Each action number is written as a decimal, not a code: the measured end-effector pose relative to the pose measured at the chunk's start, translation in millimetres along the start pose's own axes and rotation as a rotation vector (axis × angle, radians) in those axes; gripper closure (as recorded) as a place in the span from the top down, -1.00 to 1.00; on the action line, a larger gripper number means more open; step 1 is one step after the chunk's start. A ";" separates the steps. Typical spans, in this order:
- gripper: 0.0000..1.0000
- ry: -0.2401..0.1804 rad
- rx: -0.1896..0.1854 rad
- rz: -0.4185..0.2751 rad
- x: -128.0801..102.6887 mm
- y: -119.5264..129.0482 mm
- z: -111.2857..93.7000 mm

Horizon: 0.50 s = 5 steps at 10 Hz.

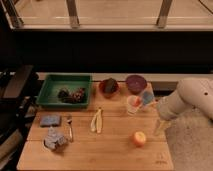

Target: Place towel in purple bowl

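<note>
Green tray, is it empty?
No, dark items lie in the green tray, while the claw hangs at the right edge of the table.

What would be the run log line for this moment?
claw: raised, right of orange fruit | purple bowl: looks empty | task: not done

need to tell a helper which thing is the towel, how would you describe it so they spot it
On the wooden table, go to the front left corner, opposite the gripper at the right edge and in front of the green tray. The towel lies left of the fork, nearer than the flat blue pad: the only crumpled grey heap.
</note>
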 end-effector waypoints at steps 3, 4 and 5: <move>0.60 -0.056 0.019 0.017 -5.3 -0.7 7.9; 0.60 -0.090 0.008 0.018 -8.7 0.5 18.1; 0.60 -0.128 -0.010 0.013 -13.3 2.1 33.8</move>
